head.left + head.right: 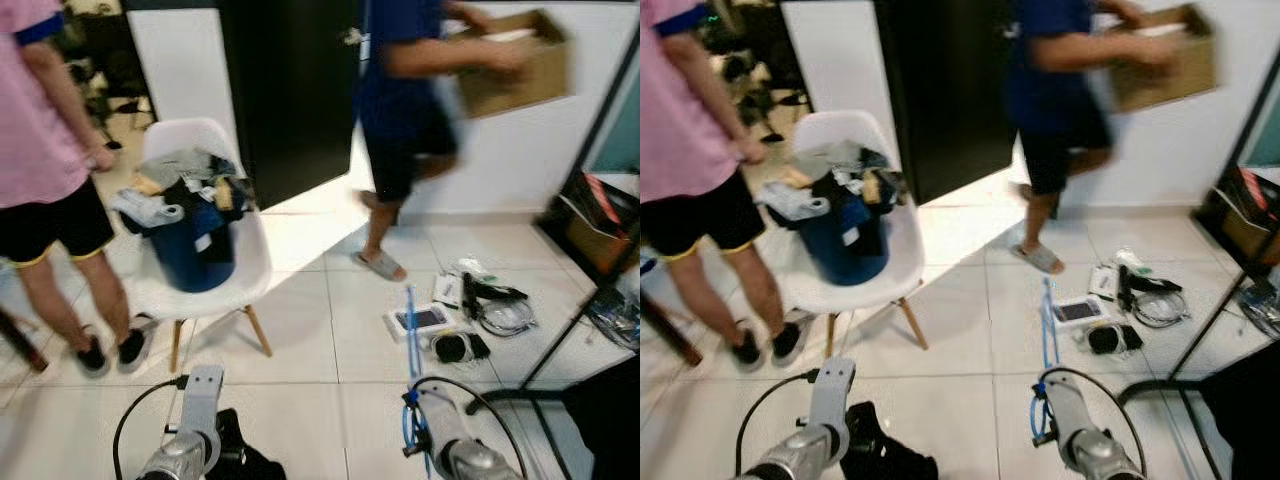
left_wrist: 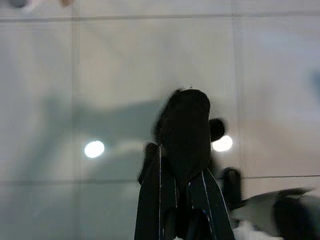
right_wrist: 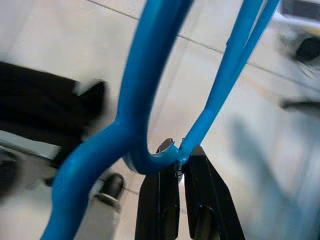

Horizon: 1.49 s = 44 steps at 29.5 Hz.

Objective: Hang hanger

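My right gripper [image 3: 178, 156] is shut on the bottom bend of a blue plastic hanger [image 3: 150, 75]. In the eye views the hanger [image 1: 411, 335] sticks out forward from my right arm [image 1: 455, 452], low over the tiled floor. My left gripper [image 2: 184, 167] is shut on a black garment [image 2: 186, 122], which bulges over the fingertips. That garment [image 1: 238, 455] hangs dark beside my left arm [image 1: 195, 425] at the bottom of the left eye view.
A white chair [image 1: 250, 265] ahead on the left carries a blue bin [image 1: 195, 255] heaped with clothes. One person in pink [image 1: 40, 150] stands beside it. Another [image 1: 410, 110] walks past with a cardboard box [image 1: 520, 65]. Loose gear [image 1: 470, 320] litters the floor beside a black rack [image 1: 590, 290].
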### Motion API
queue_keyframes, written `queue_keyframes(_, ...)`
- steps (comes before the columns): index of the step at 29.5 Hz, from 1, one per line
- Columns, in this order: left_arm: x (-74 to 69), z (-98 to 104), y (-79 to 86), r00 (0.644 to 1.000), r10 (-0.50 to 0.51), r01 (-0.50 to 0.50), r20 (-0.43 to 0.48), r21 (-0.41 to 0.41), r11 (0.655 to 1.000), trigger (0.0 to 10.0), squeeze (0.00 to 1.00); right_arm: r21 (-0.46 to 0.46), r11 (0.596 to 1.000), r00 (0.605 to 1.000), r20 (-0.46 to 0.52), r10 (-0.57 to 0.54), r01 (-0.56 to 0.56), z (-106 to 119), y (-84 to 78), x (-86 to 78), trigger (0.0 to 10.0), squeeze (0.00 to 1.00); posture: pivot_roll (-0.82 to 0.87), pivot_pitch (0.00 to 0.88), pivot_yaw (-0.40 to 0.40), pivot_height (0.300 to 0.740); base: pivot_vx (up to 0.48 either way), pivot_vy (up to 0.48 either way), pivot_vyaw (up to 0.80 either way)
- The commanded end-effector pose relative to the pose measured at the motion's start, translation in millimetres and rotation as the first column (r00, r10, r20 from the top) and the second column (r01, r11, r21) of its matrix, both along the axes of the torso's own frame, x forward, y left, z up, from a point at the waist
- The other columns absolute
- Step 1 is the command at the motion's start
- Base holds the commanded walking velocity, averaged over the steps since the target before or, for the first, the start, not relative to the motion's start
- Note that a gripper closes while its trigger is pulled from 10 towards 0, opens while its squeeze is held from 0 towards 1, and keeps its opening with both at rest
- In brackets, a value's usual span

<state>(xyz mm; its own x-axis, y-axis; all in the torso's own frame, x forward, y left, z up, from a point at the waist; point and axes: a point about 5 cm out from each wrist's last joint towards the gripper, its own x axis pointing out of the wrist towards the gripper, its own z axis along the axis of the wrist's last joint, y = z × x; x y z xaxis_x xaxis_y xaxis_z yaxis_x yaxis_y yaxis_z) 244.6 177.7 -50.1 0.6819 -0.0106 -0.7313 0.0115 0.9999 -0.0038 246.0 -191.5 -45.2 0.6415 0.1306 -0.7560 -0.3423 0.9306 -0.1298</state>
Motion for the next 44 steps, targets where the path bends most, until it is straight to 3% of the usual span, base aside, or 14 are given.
queue_keyframes(1,3.0,2.4,1.1,1.0,-0.009,0.009,0.013,0.012,1.0,10.0,0.0,-0.014,1.0,1.0,-0.022,-0.002,0.002,-3.6,-5.1,-6.1,10.0,0.0,-0.02,0.0,0.007,0.74,0.0,0.0,0.77)
queue_keyframes(32,4.2,4.4,5.7,0.999,0.012,-0.015,0.051,0.062,0.998,10.0,0.0,-0.043,0.995,0.996,-0.031,0.089,-0.09,-2.7,-2.4,-5.1,10.0,0.0,-0.01,0.0,0.01,0.74,0.0,0.0,0.78)
queue_keyframes(39,5.9,6.6,6.3,0.996,0.02,-0.027,0.089,0.072,0.997,10.0,0.0,-0.055,0.994,0.995,-0.005,0.095,-0.095,-1.3,-2.6,-3.6,10.0,0.0,-0.01,0.0,0.013,0.74,0.212,0.0,0.1)
queue_keyframes(44,8.5,10.9,7.3,0.985,0.045,-0.059,0.164,0.077,0.995,10.0,0.0,-0.061,0.993,0.993,0.056,0.104,-0.101,1.8,-2.0,-0.9,10.0,0.0,0.0,0.0,0.011,0.74,0.351,0.0,0.32)
